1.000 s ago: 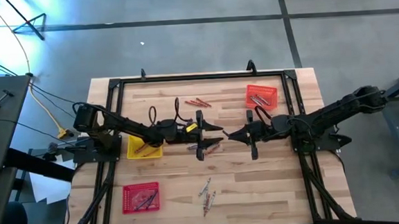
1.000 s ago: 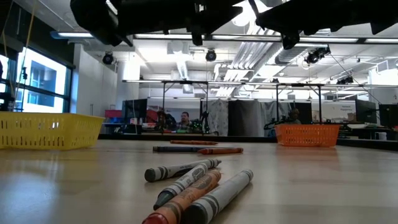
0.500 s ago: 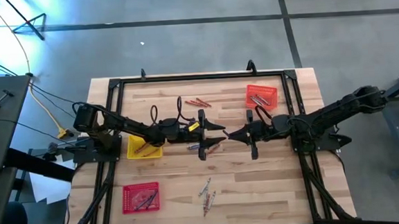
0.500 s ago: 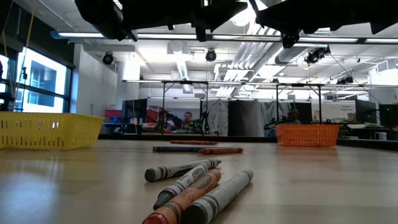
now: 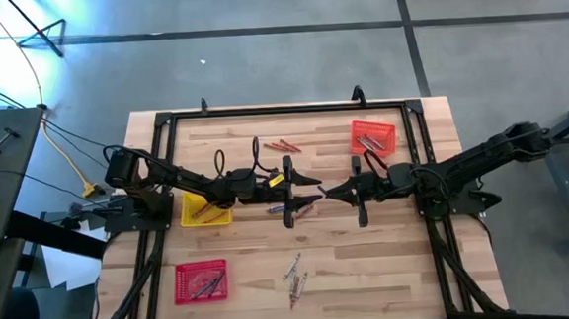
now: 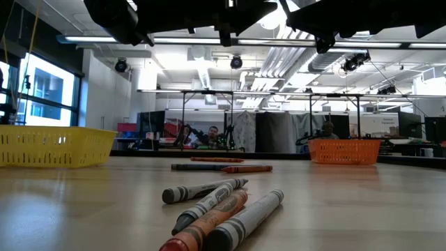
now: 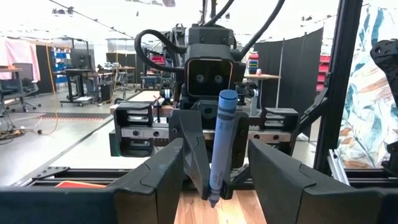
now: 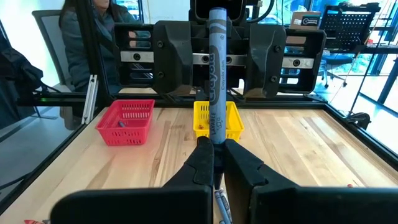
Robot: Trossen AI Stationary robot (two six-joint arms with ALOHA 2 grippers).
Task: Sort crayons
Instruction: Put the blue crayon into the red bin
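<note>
High view: the left pincer [image 5: 308, 190], fingers spread apart, has shifted slightly toward the right pincer [image 5: 332, 192], which stays clamped on an upright blue crayon [image 8: 216, 74] above mid-tabletop [image 5: 400, 271]. Likely a handover is starting, though contact is unclear; other crayons [image 5: 294, 278] lie loose nearby.

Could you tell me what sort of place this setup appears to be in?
Probably a robotics lab or open workshop: exposed ceiling ducts, other framed workbenches behind, and a wooden table with a crayon held by the shut right gripper.
</note>
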